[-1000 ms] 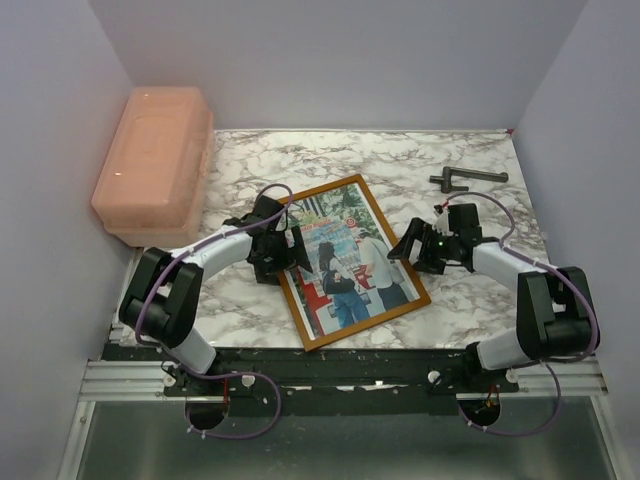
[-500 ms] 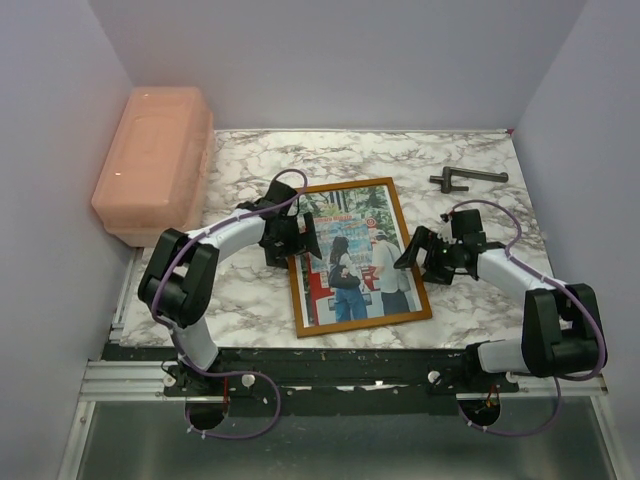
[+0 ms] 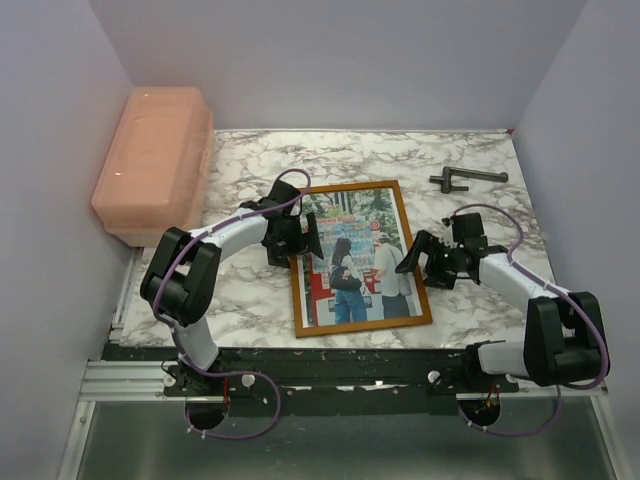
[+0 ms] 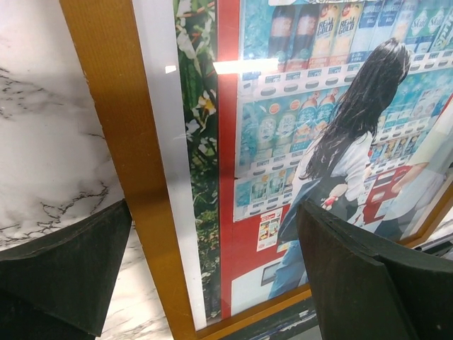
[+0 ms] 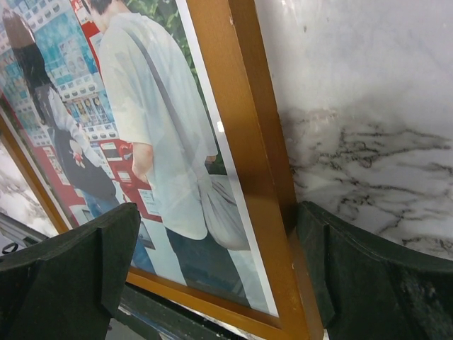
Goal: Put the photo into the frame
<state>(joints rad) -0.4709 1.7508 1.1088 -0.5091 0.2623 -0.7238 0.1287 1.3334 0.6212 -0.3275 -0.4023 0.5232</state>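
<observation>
The frame (image 3: 366,326), thin orange-brown wood, lies flat on the marble table (image 3: 250,290) with the photo (image 3: 350,262) of two people at vending machines inside its border. My left gripper (image 3: 304,238) is open and straddles the frame's left border (image 4: 120,142), one finger (image 4: 64,276) over the marble and the other (image 4: 368,276) over the photo (image 4: 318,106). My right gripper (image 3: 416,256) is open astride the right border (image 5: 241,142). Its outer finger (image 5: 375,283) stands close against the frame's outer edge, its inner finger (image 5: 64,276) over the photo (image 5: 141,106).
A pink lidded box (image 3: 155,165) sits at the table's left edge. A dark T-shaped tool (image 3: 465,178) lies at the back right. Grey walls close in three sides; the metal rail (image 3: 340,372) runs along the near edge.
The frame with the photo has turned clockwise from a slanted lie to nearly square with the table. Both grippers moved along with its sides and stayed open.
</observation>
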